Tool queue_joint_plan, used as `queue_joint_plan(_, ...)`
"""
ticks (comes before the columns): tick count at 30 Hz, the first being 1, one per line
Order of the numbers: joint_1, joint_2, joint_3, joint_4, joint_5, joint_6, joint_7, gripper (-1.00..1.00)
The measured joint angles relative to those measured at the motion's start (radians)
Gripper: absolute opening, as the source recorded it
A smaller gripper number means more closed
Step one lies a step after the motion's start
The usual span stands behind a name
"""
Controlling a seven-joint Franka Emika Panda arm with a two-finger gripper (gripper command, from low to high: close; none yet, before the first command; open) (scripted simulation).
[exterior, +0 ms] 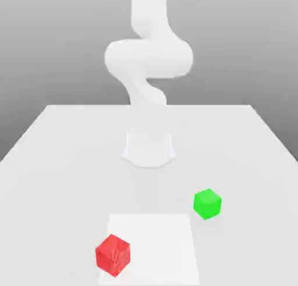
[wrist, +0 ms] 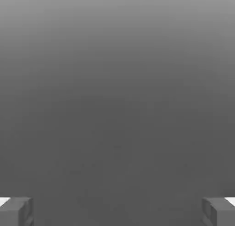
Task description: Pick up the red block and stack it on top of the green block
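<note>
The red block (exterior: 113, 254) sits on the table near the front, toward the exterior view's left, overlapping the corner of a paler square patch. The green block (exterior: 207, 203) rests on the table farther back and toward the exterior view's right, well apart from the red one. In the hand view my gripper (wrist: 117, 213) is open, its two grey fingertips (wrist: 16, 211) spread wide with nothing between them and only plain grey background beyond. The white arm (exterior: 148, 58) rises from its base behind both blocks.
The light grey table (exterior: 58, 163) carries the arm's round base (exterior: 148, 148) at its middle. A paler square patch (exterior: 157, 244) lies at the front between the two blocks.
</note>
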Motion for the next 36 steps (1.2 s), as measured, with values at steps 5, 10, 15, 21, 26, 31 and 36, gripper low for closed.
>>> queue_joint_plan(5,-0.056,0.188,0.024,-0.047,-0.022,0.079,0.099,0.0)
queue_joint_plan(10,-0.101,0.37,0.036,-0.093,-0.043,0.155,0.195,0.0)
queue_joint_plan(15,-0.131,0.551,0.032,-0.139,-0.056,0.232,0.284,0.0)
queue_joint_plan(21,-0.16,0.767,0.02,-0.195,-0.035,0.325,0.366,0.0)
queue_joint_plan(26,-0.165,0.946,0.016,-0.209,-0.01,0.435,0.394,0.0)
queue_joint_plan(31,-0.161,1.049,0.01,-0.195,-0.018,0.521,0.402,-1.0)
queue_joint_plan(36,-0.162,1.054,0.011,-0.195,-0.021,0.526,0.404,-1.0)
